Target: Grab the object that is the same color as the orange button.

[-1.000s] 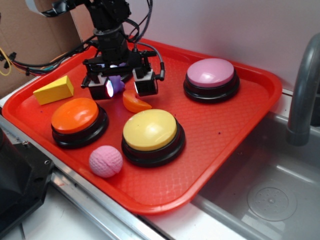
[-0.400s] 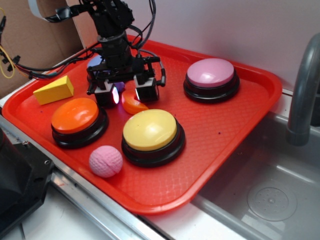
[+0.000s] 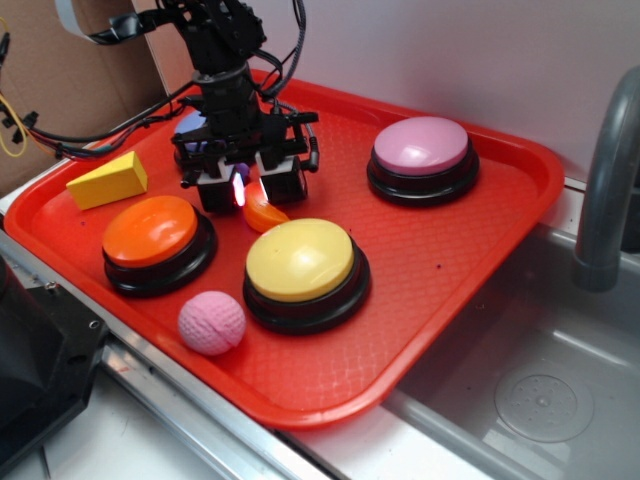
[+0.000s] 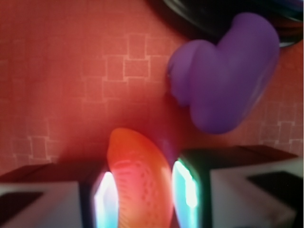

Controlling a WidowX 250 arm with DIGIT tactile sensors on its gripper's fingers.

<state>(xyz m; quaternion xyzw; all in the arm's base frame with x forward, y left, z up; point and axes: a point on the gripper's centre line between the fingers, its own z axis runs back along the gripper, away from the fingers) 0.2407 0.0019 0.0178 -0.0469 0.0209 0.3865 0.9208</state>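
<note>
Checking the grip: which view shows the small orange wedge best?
The wrist view: the orange wedge fills the gap between the pincer pads, one on each side. In the exterior view only part of the wedge peeks out below the pincer.

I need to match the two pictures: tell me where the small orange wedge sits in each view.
Exterior: the orange wedge lies upper left of centre, under the gripper, behind the yellow button.
Wrist: bottom centre, between the jaws.
Shared landmark: the red tray beneath it.
</note>
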